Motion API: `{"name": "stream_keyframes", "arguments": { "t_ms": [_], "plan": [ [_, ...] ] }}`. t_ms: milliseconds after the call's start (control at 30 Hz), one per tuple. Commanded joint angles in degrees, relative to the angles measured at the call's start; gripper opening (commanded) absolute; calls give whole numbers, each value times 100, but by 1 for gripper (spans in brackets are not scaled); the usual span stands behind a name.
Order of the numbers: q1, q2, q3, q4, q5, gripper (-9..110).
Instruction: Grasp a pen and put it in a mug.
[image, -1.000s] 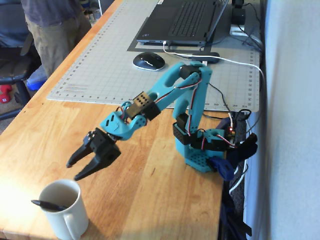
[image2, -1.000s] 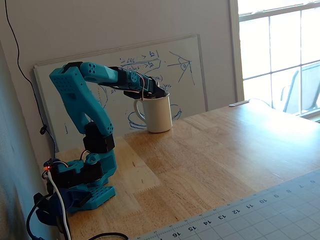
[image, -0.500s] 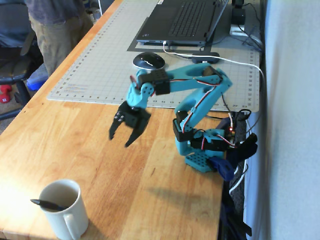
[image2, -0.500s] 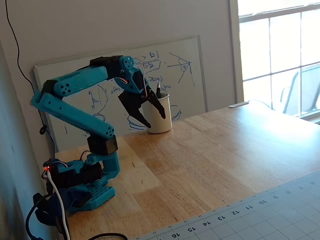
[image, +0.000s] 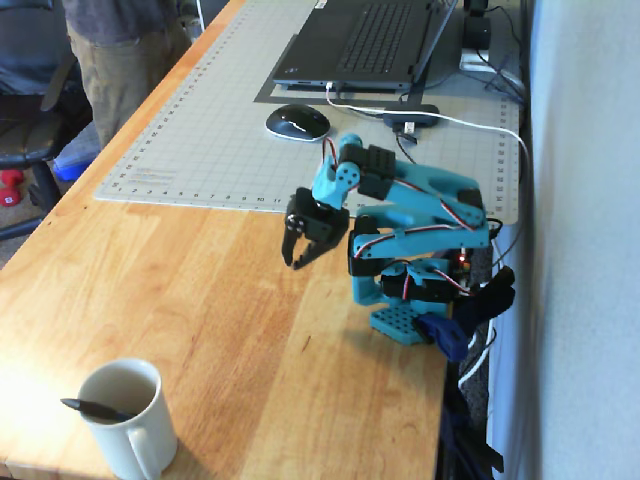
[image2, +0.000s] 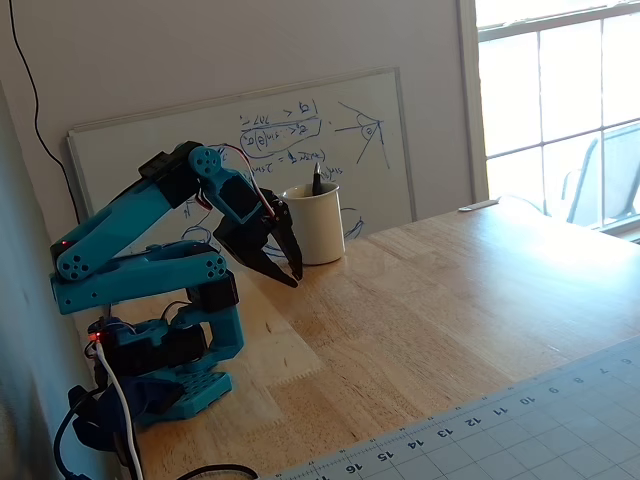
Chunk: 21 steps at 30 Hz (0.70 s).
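Pen (image: 92, 408) is seen lodged in the mug (image: 130, 432), long axis slanted, one end poking over the left rim in a fixed view; in another fixed view it stands up above the rim (image2: 317, 180). Mug sits at the near-left corner of the table (image: 180, 300). Fingers (image: 303, 255) are spread, empty, pointed down, folded close to the base and well apart from the mug. Placement is judged done.

One pen (image: 92, 408), one mug (image: 128, 425), one laptop (image: 365, 40), one mouse (image: 297, 122), one whiteboard (image2: 300, 120).
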Motion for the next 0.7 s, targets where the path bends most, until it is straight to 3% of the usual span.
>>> {"name": "stream_keyframes", "arguments": {
  "t_ms": [0,400,667],
  "plan": [
    [158,1002,431,-26,-70,1],
    [237,1397,782,-448,-79,1],
    [272,1389,1925,-1125,-70,1]
  ]
}}
